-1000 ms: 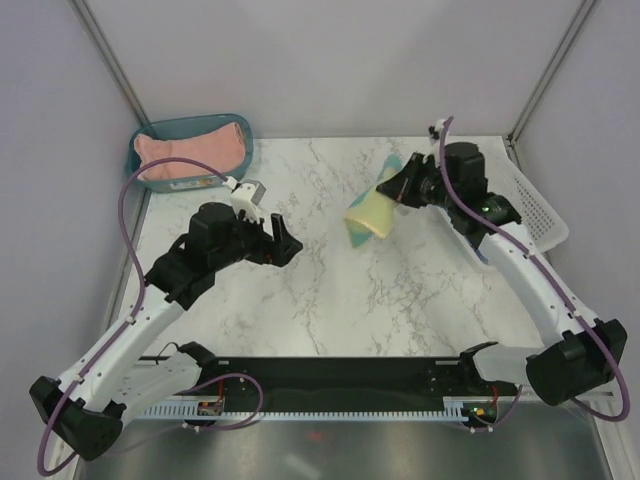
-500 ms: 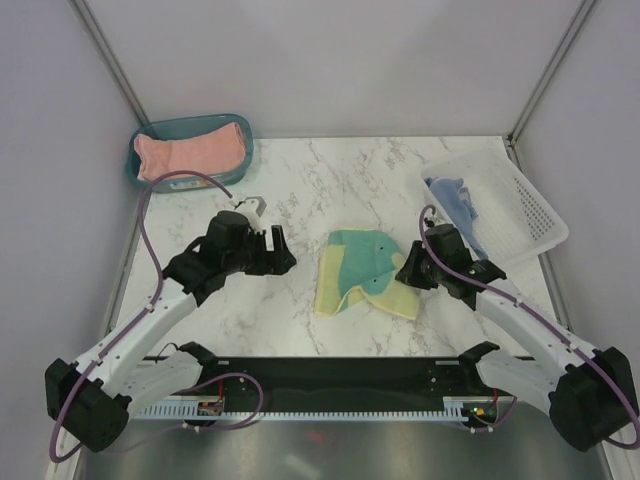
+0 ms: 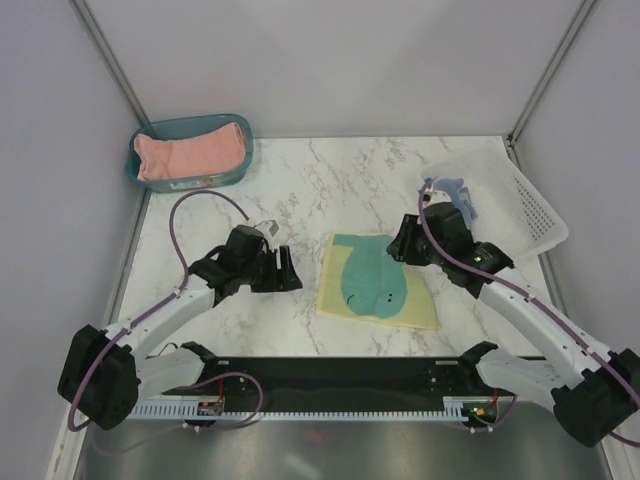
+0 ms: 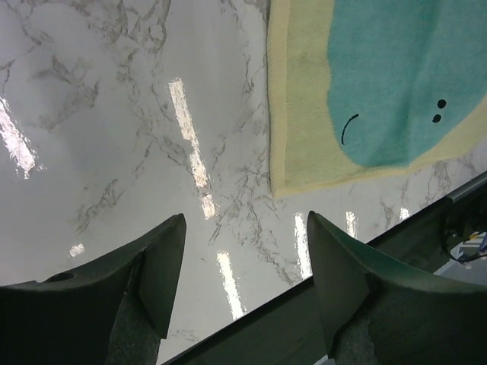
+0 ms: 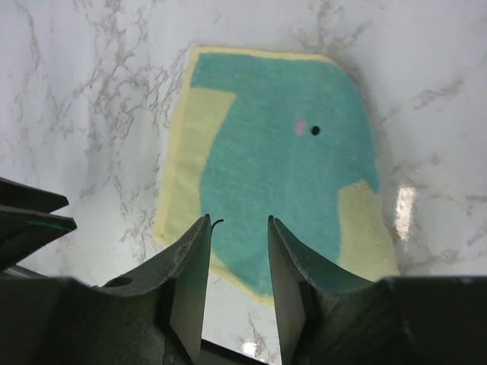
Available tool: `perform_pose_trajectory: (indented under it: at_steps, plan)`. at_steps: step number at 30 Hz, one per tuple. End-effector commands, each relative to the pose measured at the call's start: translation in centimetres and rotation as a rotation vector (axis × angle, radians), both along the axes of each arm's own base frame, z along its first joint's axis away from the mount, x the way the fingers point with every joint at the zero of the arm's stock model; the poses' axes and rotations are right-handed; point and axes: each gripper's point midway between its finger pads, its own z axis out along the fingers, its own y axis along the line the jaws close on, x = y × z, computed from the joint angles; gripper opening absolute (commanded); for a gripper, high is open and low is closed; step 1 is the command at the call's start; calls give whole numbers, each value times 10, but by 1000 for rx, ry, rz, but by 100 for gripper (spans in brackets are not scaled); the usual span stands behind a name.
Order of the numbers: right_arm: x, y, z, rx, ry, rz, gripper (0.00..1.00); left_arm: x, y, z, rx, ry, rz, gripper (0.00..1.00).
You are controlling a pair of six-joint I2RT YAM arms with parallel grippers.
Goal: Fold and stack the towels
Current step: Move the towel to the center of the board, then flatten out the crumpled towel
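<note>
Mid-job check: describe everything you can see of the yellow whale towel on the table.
The whale towel is soft, terry-looking cloth, pale yellow with a big teal whale, small black dots, a curved black mouth line and a small pink spot. It lies spread flat, but with its far right part folded under, slightly skewed on the marble table near the front centre. Only the table visibly touches it: the open left gripper stands off its left edge, and the open right gripper hovers by its far right corner.
</note>
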Motion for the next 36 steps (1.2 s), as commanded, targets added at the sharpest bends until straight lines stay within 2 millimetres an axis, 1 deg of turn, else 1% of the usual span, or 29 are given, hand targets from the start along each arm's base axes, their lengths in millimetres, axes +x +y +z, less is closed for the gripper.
perform_pose_trajectory:
  at_steps: [1,2,3,4,5,6,7,8,9,10,11,12,13,14,16,17,19,21,22,23,25,27,28,30,34,36]
  plan:
    - [-1,49,-11,-27,-42,193,44,15,-16,28,-139,-72,59,71]
    - [-9,74,-23,-78,-25,259,44,12,-10,38,-142,-101,78,72]
    - [-8,79,-31,-132,-26,247,44,16,-1,46,-127,-144,120,74]
    - [-12,89,-39,-148,0,245,44,17,0,61,-153,-186,123,74]
    - [-24,109,-54,-179,46,279,43,17,0,75,-179,-224,124,74]
    - [-23,113,-59,-203,48,248,43,13,2,101,-229,-301,122,74]
    - [-34,129,-63,-186,65,249,43,12,17,103,-182,-312,179,77]
    - [-36,140,-70,-198,73,249,43,8,30,103,-148,-322,222,78]
    - [-38,146,-72,-208,68,245,42,1,38,116,-164,-364,238,78]
    - [-45,157,-74,-216,63,252,42,-3,42,127,-185,-394,251,78]
    - [-46,166,-82,-232,74,261,42,-7,45,134,-203,-412,257,78]
    - [-49,173,-87,-239,81,278,42,-8,53,139,-201,-439,291,78]
    - [-52,180,-91,-246,86,293,43,-17,60,152,-234,-473,306,79]
    - [-59,192,-99,-263,92,325,42,-21,64,156,-242,-490,320,79]
    - [-68,204,-106,-277,94,360,43,-31,72,167,-281,-524,341,80]
    - [-68,210,-112,-282,103,358,43,-33,75,170,-285,-537,353,81]
    - [-71,215,-123,-297,120,364,43,-38,82,176,-295,-552,373,81]
    - [-71,215,-132,-320,114,362,43,-40,87,181,-302,-568,397,81]
    - [-71,215,-135,-333,107,354,43,-40,88,184,-308,-575,401,82]
    - [-70,211,-144,-363,106,346,43,-42,90,186,-315,-583,408,82]
    - [-71,206,-151,-393,106,344,42,-43,91,190,-315,-596,408,82]
    - [-70,202,-150,-416,80,324,42,-42,92,190,-306,-599,408,82]
    - [-74,203,-147,-419,70,331,42,-42,93,189,-304,-596,411,82]
    - [-75,203,-143,-417,62,335,42,-42,94,187,-298,-597,416,82]
    - [-73,197,-148,-447,53,337,42,-40,99,183,-289,-594,452,82]
    - [-72,198,-148,-450,54,340,42,-40,100,182,-289,-596,457,82]
